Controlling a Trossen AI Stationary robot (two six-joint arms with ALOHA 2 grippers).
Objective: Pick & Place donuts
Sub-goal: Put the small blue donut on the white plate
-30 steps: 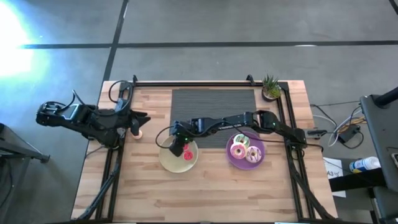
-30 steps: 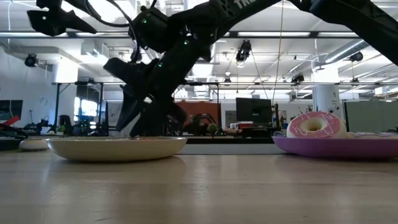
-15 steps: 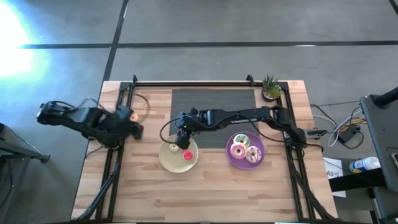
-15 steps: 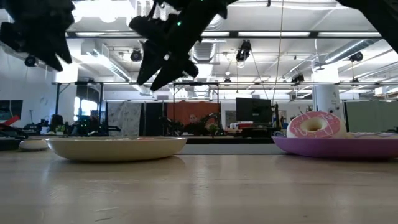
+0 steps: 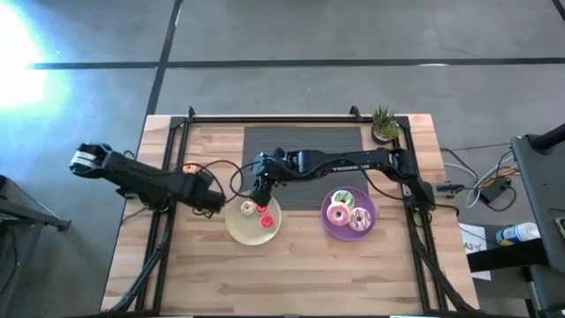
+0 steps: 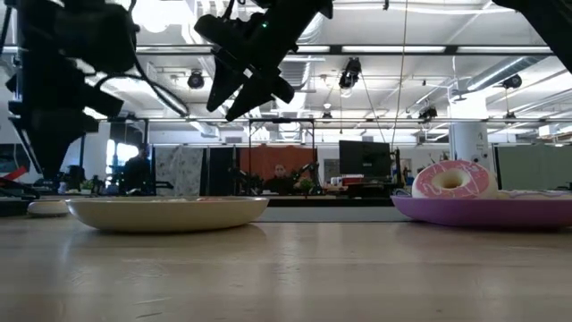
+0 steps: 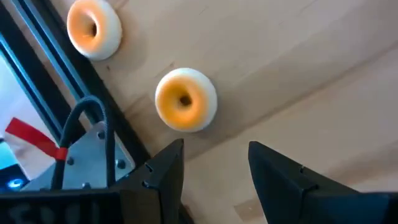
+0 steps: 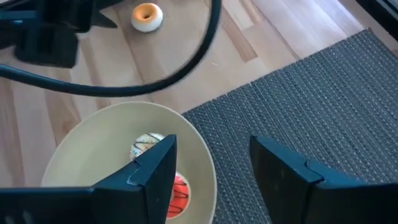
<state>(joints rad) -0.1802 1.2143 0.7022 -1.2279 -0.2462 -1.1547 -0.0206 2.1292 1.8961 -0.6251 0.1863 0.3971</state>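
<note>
1. From the high view, the right end effector (image 5: 259, 196) hangs over the far edge of the cream plate (image 5: 243, 230), while the left end effector (image 5: 214, 202) sits just beside that plate on the left side of the tabletop (image 5: 300, 274).
2. The same view shows two red donuts (image 5: 265, 220) and a pale donut (image 5: 248, 208) lying in the cream plate, and three larger donuts, pink (image 5: 337, 214), green and white (image 5: 343, 198) and another pink (image 5: 360, 220), packed together in the purple plate (image 5: 328, 230).
3. Only the left wrist view reveals two orange-iced donuts on bare wood: one (image 7: 185, 100) just ahead of the left end effector's fingers (image 7: 166, 167), another (image 7: 93, 28) farther off near a metal frame rail (image 7: 59, 59). The fingers stand apart with nothing between them.
4. The right wrist view looks down into the cream plate's rim (image 8: 199, 146), with the red and pale donuts partly hidden behind its own fingers (image 8: 154, 171), which are spread and empty. It also catches a grey mat (image 8: 311, 99) beside the plate.
5. The low view hides the contents of the cream plate behind its wall (image 6: 170, 213), yet shows a pink donut (image 6: 451, 180) rising above the purple plate's edge (image 6: 483, 210).
</note>
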